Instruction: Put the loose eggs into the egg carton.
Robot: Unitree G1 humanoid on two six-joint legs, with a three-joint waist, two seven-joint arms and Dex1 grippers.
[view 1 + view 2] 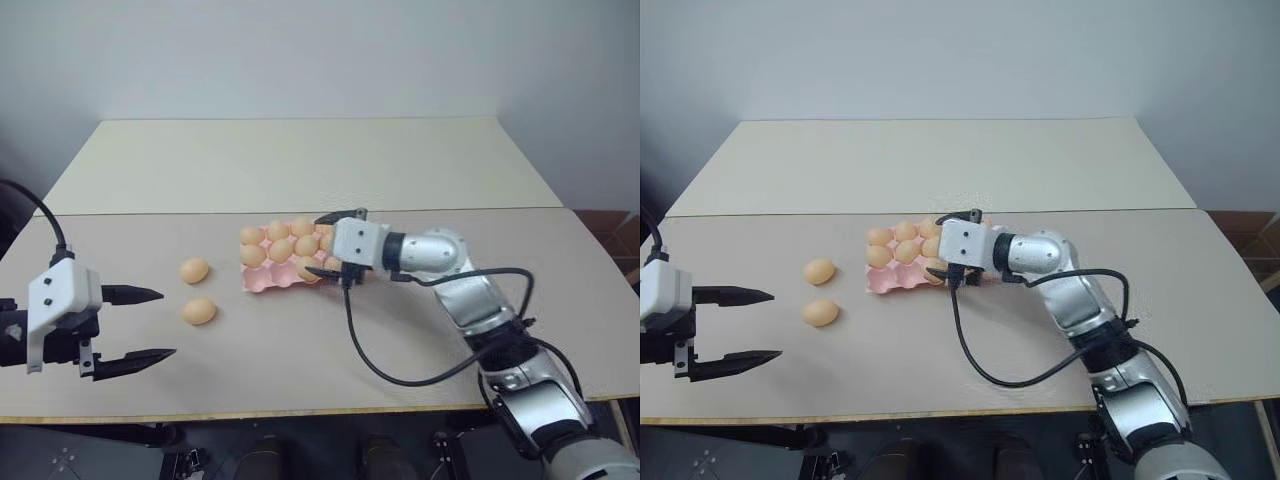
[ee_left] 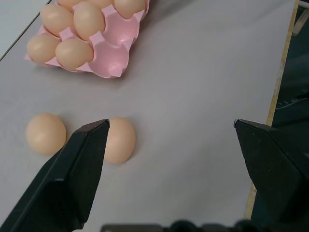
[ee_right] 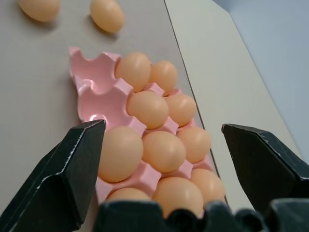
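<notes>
Right gripper (image 3: 161, 145) spread wide, released, nothing between fingers, hovering just over near right end of egg carton (image 1: 262, 281). Left gripper (image 1: 148, 324) likewise spread wide, empty, above table (image 1: 300, 170) at left edge, well apart from carton. Pink carton mid-table, most cups filled with eggs; two empty cups visible at its left end in right wrist view. Two loose eggs (image 1: 195, 270) on table left of carton, between carton and left gripper, near each other but apart, second one (image 1: 199, 311) closer to table's front edge. Black cable (image 1: 400, 375) looping across table from right wrist.
</notes>
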